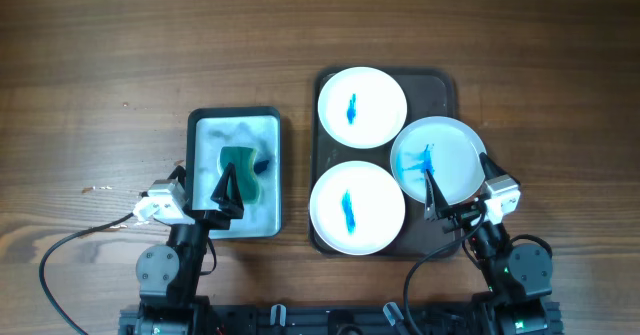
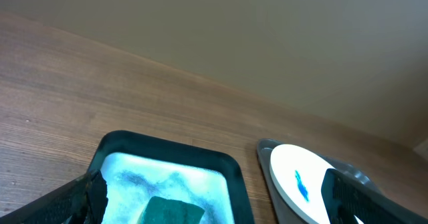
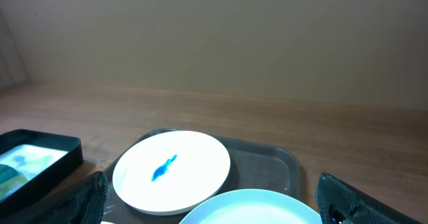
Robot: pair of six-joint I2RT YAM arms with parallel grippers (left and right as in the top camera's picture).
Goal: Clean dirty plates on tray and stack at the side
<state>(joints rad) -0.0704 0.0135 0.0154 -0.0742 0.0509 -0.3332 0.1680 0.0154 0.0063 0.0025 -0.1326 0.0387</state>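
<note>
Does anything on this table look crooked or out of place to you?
Yes: one round white plate with a blue smear overhangs the right rim of the dark brown rectangular tray; the far-left plate and near-left plate lie fully inside it.

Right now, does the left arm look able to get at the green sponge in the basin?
Probably yes. The left claw hangs open over the near end of the basin, and the sponge lies uncovered right under its tips, with nothing in between.
</note>
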